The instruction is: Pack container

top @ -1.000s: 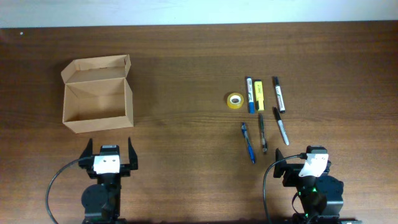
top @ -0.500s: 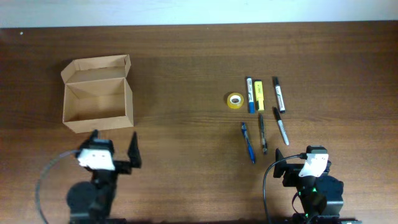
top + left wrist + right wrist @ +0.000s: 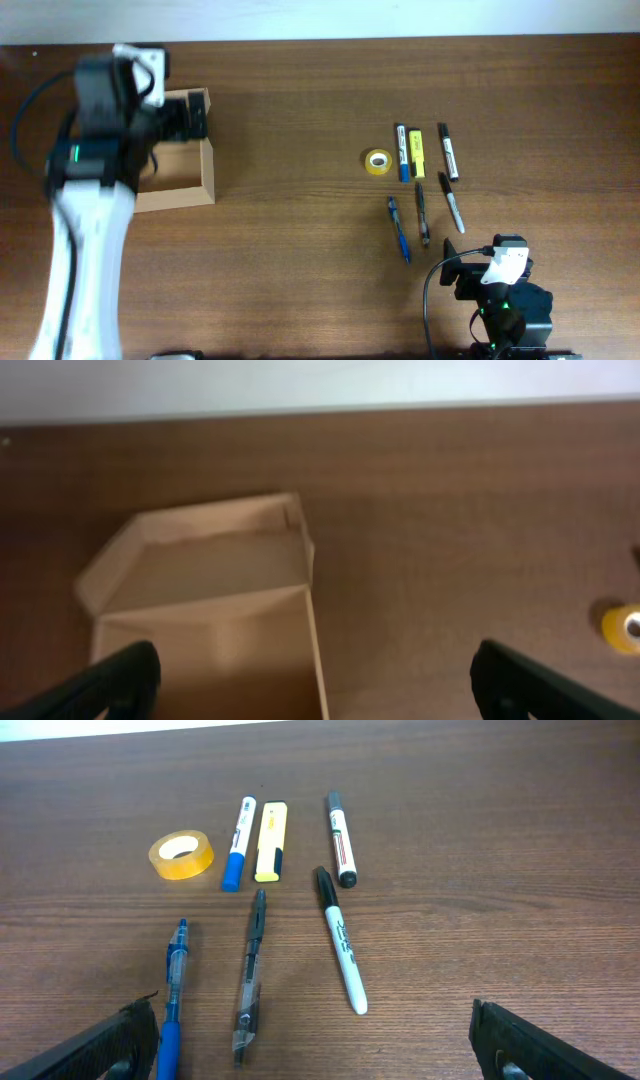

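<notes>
The container (image 3: 190,190) sits at the far left of the surface (image 3: 300,100). Its long axis runs left to right and its lid flap (image 3: 200,560) is thrown back on the far side, so the inside faces up; the part not hidden by the arm looks empty. The left arm reaches out over it. The left end effector (image 3: 186,120) hangs above the far rim and the lid with its jaws spread wide and nothing between them. In the left wrist view the box lies directly beneath and slightly to the left of the fingers. The things to be packed lie well apart from the box, on the right half of the surface. They are a tape roll (image 3: 377,160), a blue marker (image 3: 401,152), a yellow highlighter (image 3: 417,153), a black-and-white marker (image 3: 447,152), a black marker (image 3: 452,202), a dark pen (image 3: 422,215) and a blue pen (image 3: 399,228). All the pens and markers lie roughly near to far. The right end effector (image 3: 312,1015) is also wide open and holds nothing. It rests at the near right edge, facing these items, with the two pens just ahead of it. The right arm is clearly the nearer one for picking them up. Anything it takes must then travel left across the bare middle of the surface to the box, and probably be turned to lie along the box's length.
</notes>
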You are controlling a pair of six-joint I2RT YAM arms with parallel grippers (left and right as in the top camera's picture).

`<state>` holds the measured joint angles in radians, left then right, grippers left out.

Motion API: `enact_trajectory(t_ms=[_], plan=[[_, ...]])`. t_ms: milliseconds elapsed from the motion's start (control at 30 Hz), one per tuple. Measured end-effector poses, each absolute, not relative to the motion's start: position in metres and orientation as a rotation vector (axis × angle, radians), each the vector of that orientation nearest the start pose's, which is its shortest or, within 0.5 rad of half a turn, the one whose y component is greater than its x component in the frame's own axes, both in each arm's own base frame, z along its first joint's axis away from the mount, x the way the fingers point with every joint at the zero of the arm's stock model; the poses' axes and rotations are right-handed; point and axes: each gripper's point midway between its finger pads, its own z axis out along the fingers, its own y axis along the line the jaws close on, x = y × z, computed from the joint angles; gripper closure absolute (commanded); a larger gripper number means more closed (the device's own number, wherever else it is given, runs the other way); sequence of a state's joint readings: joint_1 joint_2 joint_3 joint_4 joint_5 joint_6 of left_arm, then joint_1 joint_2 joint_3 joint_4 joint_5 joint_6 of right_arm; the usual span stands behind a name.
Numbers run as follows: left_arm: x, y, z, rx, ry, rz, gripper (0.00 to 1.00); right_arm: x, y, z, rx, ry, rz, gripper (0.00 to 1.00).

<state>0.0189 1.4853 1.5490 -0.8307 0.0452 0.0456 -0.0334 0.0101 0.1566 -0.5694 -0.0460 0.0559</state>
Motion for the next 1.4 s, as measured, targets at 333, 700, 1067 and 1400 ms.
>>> enact_trajectory(t_ms=[333,700,1067,1400], plan=[[0.458,-0.005,0.17,0.028,2.642,-0.088,0.41,0.214,0.001,0.11,0.059,1.993,0.06,0.01],[0.45,-0.007,0.067,-0.13,2.912,-0.142,0.51,0.214,0.001,0.11,0.059,1.993,0.061,0.01],[0.449,-0.01,0.063,-0.197,2.929,-0.139,0.98,0.214,0.001,0.11,0.059,1.993,0.061,0.01],[0.429,-0.091,0.096,-0.127,3.027,-0.139,0.98,0.214,0.001,0.11,0.059,1.993,0.06,0.01]])
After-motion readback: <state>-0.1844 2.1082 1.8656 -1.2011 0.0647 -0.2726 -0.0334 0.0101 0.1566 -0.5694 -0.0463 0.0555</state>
